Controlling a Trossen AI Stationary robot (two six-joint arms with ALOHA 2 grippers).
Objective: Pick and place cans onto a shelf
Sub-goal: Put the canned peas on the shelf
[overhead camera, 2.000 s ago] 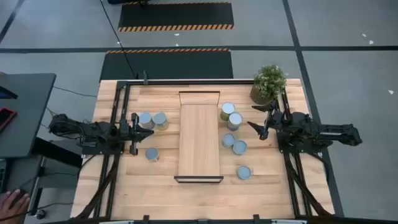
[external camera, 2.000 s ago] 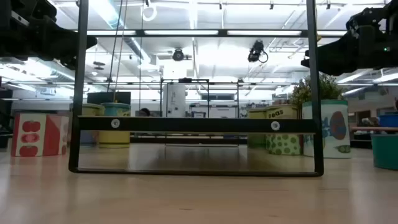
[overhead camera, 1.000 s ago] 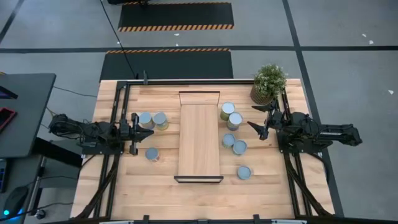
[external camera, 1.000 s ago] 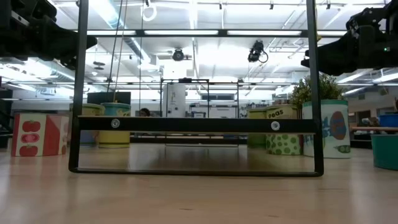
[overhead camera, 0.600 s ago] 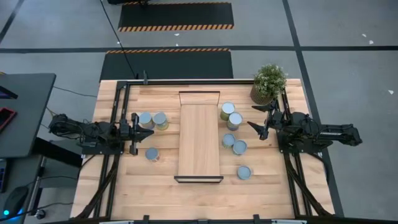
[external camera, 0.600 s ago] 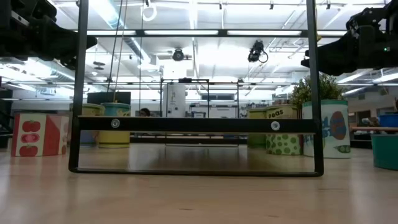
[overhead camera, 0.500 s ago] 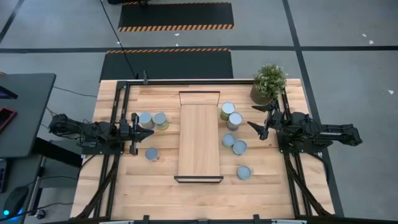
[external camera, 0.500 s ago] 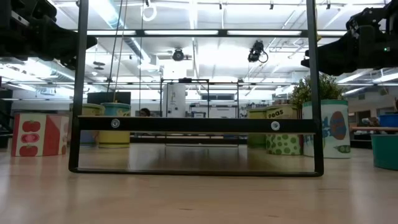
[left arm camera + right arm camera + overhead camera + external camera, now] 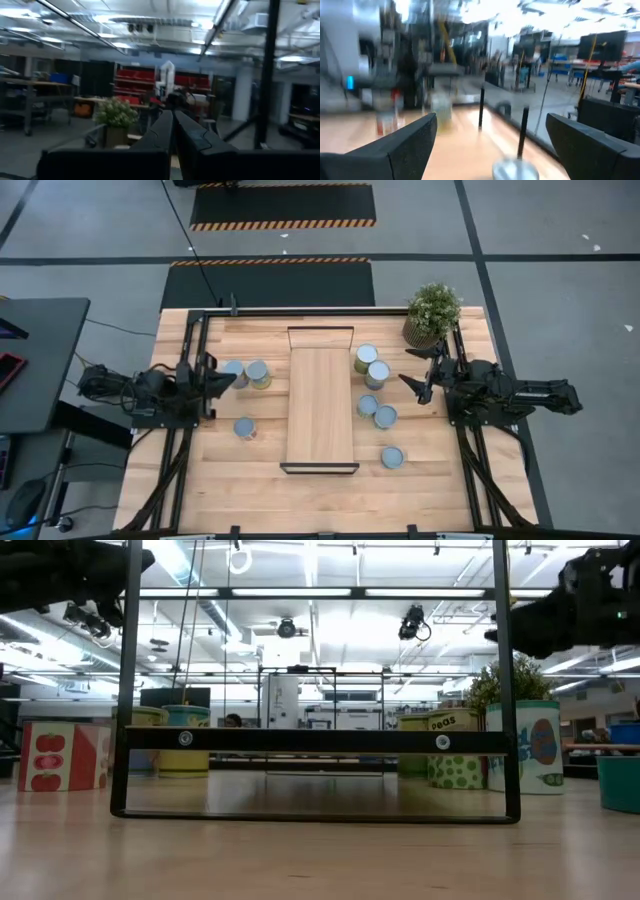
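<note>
The tabletop (image 9: 250, 480) is pale planked wood with a soft matt finish, its grain running along the boards. The shelf (image 9: 321, 415) down the middle is smoother, lighter wood, trimmed at its short ends with dark matt metal. The cans (image 9: 377, 374) near the right edge have bright, glossy metal tops, and from the low view their sides carry printed paper labels. The potted plant (image 9: 432, 310) in the far right corner looks leafy and rough. The left gripper (image 9: 172, 131) and the right gripper (image 9: 490, 145) look like dull black plastic.
</note>
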